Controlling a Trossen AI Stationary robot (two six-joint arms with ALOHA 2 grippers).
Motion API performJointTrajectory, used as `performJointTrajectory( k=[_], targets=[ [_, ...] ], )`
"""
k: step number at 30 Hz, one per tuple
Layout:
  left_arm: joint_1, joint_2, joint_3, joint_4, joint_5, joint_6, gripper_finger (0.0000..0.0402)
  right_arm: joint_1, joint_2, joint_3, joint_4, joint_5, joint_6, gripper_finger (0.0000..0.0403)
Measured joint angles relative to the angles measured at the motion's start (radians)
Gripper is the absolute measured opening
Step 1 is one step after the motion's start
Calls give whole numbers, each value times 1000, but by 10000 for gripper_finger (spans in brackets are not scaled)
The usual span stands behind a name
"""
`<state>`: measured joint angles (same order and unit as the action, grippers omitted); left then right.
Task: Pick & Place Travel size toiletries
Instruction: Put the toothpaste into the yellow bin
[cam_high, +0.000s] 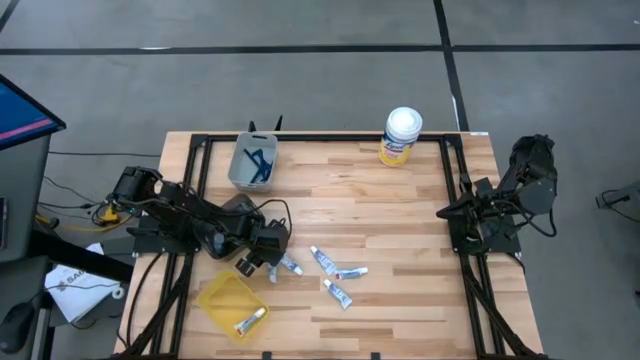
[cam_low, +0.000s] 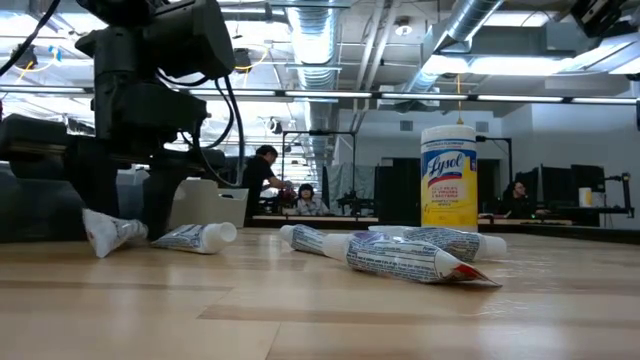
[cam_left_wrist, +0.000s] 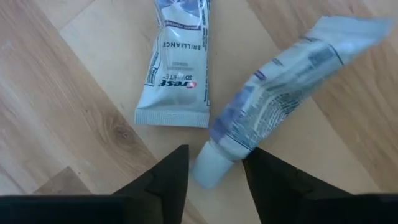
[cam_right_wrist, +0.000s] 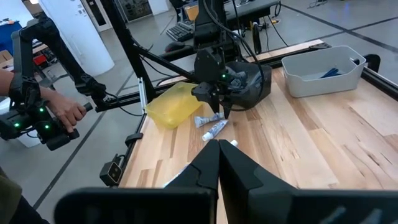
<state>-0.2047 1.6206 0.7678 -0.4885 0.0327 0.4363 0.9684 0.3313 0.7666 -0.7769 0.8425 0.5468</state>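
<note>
Left hand (cam_left_wrist: 214, 177) fingers straddling tube cap (cam_left_wrist: 208, 169), hidden in high view

Cameras: high, straight down over table (cam_high: 400, 220); low, level at tabletop; left wrist, close above tubes (cam_left_wrist: 273, 93); right wrist, across table; all share tubes

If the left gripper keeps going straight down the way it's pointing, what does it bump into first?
Probably the white cap end of a toothpaste tube, which lies between the left gripper's fingers; just under it is the wooden table.
</note>
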Motion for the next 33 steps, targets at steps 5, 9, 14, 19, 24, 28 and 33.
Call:
performJointTrajectory(
  k=[5,9,14,19,24,28,33],
  targets=[
    [0,-2,-1,-2,2,-6,116,0,0,0,0,0,1,1],
    [-1,-1,-1,-1,3,-7,85,0,0,0,0,0,3,1],
    [-1,0,-2,4,3,-27,55,0,0,0,-4,0,3,1],
    [-1,-31,-5,16,-5,-105,46,0,0,0,-4,0,3,1],
    [1,-118,-2,32,-26,-157,83,0,0,0,-4,0,3,1],
    [0,-159,-2,38,-1,-157,137,0,0,0,-4,0,3,1],
    [-32,-150,-2,84,27,-157,212,0,0,0,-4,0,3,1]
  ],
)
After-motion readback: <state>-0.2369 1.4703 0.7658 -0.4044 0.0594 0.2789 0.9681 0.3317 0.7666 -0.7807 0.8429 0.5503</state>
